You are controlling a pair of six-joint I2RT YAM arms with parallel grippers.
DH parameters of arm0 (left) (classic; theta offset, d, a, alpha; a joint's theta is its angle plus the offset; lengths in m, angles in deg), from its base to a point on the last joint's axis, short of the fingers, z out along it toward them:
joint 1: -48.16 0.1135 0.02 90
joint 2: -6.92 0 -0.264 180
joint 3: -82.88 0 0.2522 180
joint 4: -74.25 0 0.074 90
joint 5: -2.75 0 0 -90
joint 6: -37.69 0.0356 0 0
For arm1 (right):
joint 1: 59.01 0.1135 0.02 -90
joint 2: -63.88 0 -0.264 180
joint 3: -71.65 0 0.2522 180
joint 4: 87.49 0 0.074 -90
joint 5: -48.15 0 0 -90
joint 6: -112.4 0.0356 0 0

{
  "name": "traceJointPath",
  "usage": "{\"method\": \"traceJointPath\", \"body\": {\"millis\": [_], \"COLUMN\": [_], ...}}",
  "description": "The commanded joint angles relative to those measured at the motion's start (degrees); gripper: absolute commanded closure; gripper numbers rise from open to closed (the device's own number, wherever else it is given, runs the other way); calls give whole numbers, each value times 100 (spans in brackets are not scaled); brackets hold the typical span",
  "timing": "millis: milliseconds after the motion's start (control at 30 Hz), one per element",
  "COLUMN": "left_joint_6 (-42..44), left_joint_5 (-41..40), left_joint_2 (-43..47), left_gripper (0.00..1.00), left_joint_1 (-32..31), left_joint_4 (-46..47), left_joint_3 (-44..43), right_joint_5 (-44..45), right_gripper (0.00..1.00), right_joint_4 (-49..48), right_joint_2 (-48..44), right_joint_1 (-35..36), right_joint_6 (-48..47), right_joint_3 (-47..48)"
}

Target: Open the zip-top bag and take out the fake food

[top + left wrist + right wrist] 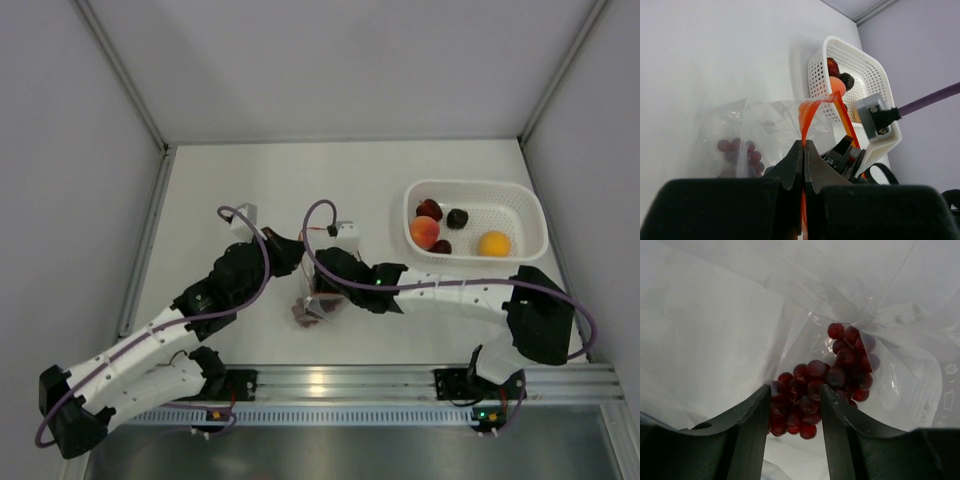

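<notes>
The left fingers (799,155) are pinching shut on the thin red-orange zip strip (812,112) of the zip-top bag (735,125), and the strip is arching up and away from between them. The right fingers (835,415) are standing apart, gripping nothing, with crinkled clear plastic showing on every side of them. The dark purple-red grape bunch (820,385) is lying in the bag just beyond their tips; whether they are touching it cannot be told. From the left wrist, the same grapes are showing through the bag's wall, low on its left. Seen from above, the bag is sitting on the white tabletop (250,180) between the two wrists, toward the near edge. Well apart from it, at the far right, the white perforated basket (525,215) is holding the orange-red peach (424,232), the orange-yellow round fruit (494,243) and three small dark pieces (457,218).
</notes>
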Motion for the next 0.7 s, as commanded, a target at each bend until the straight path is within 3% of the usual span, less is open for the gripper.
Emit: {"method": "traceJointPath", "body": {"millis": [0, 367, 667], "left_joint_6": [68, 130, 288], "left_joint_5": [-99, -739, -1153], "left_joint_2": [22, -4, -48], "left_gripper": [100, 100, 100], "left_joint_1": [-77, -823, -1175], "left_joint_4": [398, 398, 389], "left_joint_3": [14, 119, 128], "right_joint_5": [158, -80, -115], "right_gripper": [55, 32, 28], "right_joint_4": [127, 13, -127], "right_joint_2": [-14, 338, 777], "right_joint_1": [187, 178, 170], "right_joint_6": [252, 683, 1008], "right_joint_3": [-237, -483, -492]}}
